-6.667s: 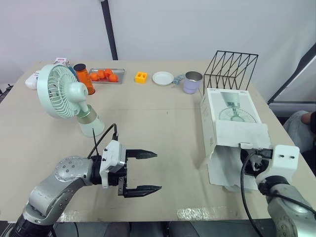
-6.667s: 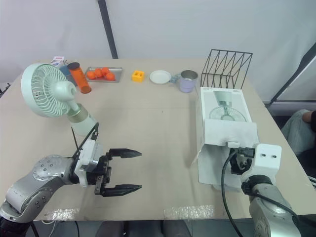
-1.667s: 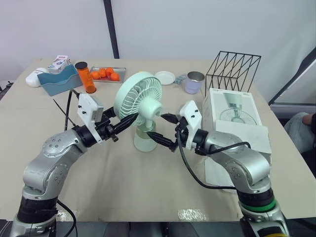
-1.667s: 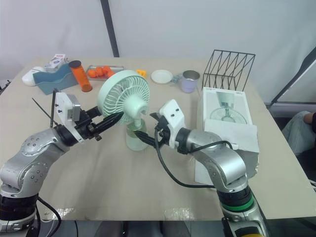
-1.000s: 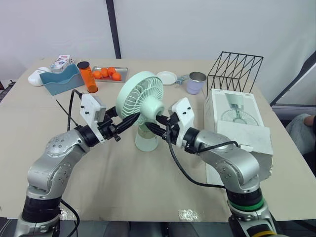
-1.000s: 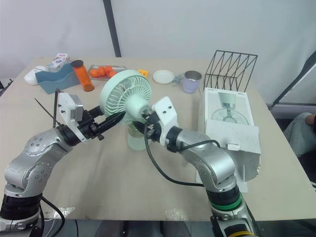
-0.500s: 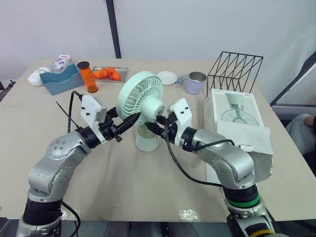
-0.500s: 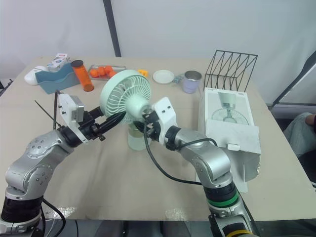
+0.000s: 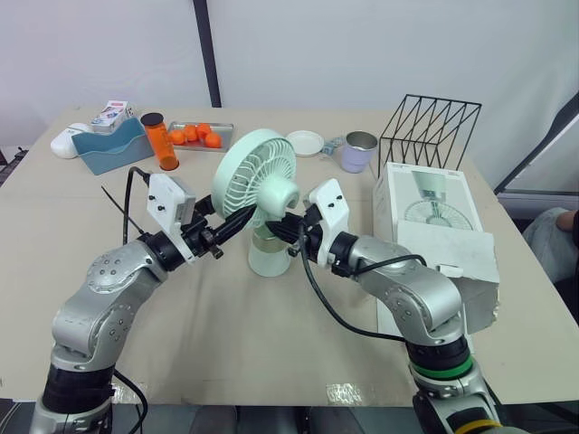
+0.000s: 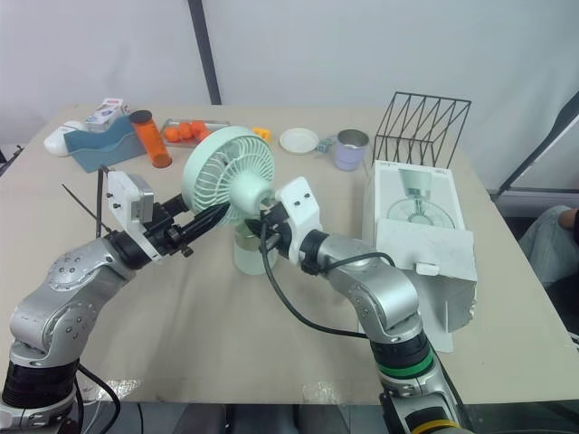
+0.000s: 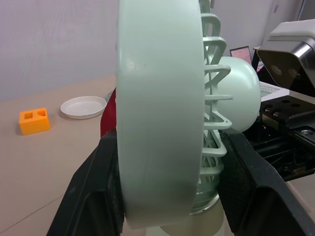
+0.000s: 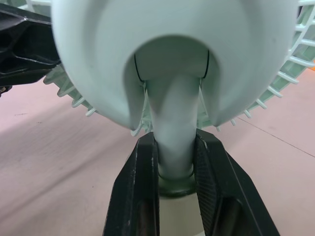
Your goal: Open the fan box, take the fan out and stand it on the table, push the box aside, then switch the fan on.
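Right claw [image 12: 176, 147] has slid up to pinch fan [image 9: 256, 176] neck, left claw [image 11: 170, 142] clamps its head.

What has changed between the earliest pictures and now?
The fan went from the far left of the table to its middle. The left gripper, open before, now holds the fan's head; the right gripper left the box and closed its fingers on the fan's neck. The box stayed at the right.

One fan [image 9: 256, 177], one box [image 9: 425, 212], one cup [image 9: 355, 152], one wire rack [image 9: 430, 127].
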Robot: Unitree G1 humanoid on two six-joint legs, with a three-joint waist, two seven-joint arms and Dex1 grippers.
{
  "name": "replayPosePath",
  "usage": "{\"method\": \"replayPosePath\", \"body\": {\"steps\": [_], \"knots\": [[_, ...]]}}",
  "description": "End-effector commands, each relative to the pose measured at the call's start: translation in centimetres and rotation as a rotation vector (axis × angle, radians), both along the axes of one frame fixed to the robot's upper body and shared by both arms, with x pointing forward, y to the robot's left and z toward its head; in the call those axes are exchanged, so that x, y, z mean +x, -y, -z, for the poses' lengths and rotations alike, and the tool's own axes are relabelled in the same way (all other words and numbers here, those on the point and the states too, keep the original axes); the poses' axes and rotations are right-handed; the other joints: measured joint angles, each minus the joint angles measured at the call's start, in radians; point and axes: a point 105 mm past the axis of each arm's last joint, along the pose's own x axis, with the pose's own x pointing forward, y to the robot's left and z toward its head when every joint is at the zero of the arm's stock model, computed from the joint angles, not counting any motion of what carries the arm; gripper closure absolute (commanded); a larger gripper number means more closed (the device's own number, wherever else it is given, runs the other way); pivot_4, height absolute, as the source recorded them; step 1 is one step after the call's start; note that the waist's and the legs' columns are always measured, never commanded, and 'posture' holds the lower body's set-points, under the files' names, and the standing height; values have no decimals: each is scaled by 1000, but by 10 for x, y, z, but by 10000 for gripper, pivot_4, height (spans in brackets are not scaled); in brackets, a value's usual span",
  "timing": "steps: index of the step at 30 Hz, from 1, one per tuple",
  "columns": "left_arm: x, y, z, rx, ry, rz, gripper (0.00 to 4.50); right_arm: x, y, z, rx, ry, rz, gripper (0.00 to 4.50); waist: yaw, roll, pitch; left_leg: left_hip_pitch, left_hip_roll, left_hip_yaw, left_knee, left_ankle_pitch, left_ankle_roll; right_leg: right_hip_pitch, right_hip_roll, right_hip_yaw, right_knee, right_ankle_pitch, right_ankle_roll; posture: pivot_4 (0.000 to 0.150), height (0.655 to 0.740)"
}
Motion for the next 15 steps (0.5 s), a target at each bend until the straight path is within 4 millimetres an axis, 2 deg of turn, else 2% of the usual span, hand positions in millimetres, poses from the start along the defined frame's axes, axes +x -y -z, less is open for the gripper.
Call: {"method": "replayPosePath", "body": {"steps": [1,2,4,5,6,7,10,15], "knots": [[-7,6,-4,-6,7,42,25797,-2,-4,-8,15,34,-18,40918,0,0,0,0,0,0,0,0,0,0,0,0,0,0,0,1500,7400],[-7,6,-3,-6,1,47,15736,-2,-4,-8,15,35,-18,40918,0,0,0,0,0,0,0,0,0,0,0,0,0,0,0,1500,7400],[-8,6,-2,-2,-9,60,10082,-2,-4,-9,14,37,-21,40918,-2,0,0,0,0,0,0,0,0,0,0,0,0,0,0,1500,7400],[-8,6,-2,-1,-12,64,4954,-2,-4,-9,14,39,-22,40918,-3,0,0,0,0,0,0,0,0,0,0,0,0,0,0,1500,7400],[-8,4,-1,2,-17,69,2389,-2,-4,-9,12,44,-26,40918,-6,0,0,0,0,0,0,0,0,0,0,0,0,0,0,1500,7400],[-8,3,-2,5,-22,73,913,-2,-3,-10,9,47,-29,40918,-7,0,0,0,0,0,0,0,0,0,0,0,0,0,0,1500,7400],[-8,-4,-2,22,-29,81,913,-3,-2,-10,4,56,-40,40918,-10,0,0,0,0,0,0,0,0,0,0,0,0,0,0,1500,7400],[-12,-31,-6,70,-88,132,913,-9,3,-20,7,119,-152,40918,-11,1,0,0,0,0,-1,0,0,-1,0,0,0,0,0,1500,7400]]}}
